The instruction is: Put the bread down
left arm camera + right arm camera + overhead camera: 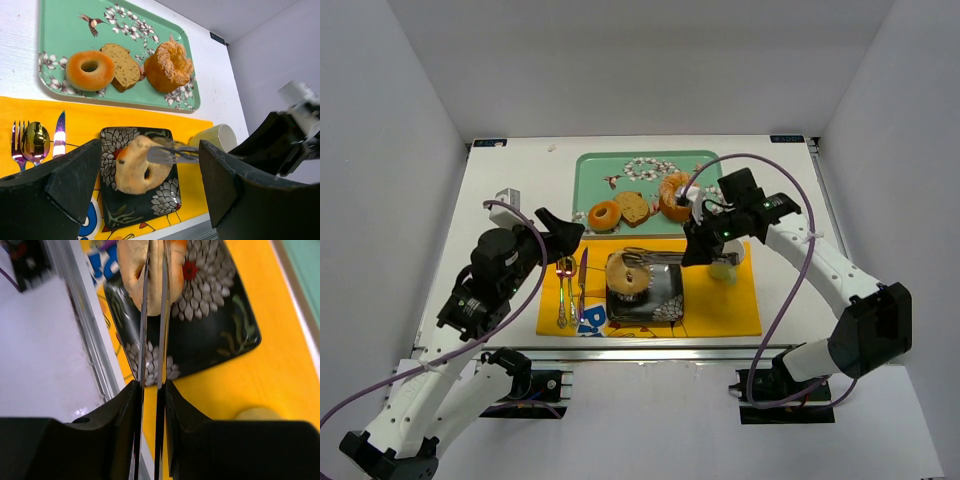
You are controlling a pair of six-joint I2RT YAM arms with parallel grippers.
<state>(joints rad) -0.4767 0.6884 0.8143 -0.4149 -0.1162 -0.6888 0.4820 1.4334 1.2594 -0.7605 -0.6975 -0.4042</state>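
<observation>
Bread (628, 275): tilted on edge over black floral plate (670, 296) (contact with it unclear), pinched by metal tongs (656, 256). Right hand (696, 254): narrow, clamped on tongs. Left hand (563, 230): wide, empty.

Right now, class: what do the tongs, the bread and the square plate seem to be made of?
Tongs: polished metal, judging by mirror-like reflections. Square plate: glazed ceramic or melamine; glossy black with printed flowers. Bread: matte, speckled tan crust; real or replica unclear.
</observation>
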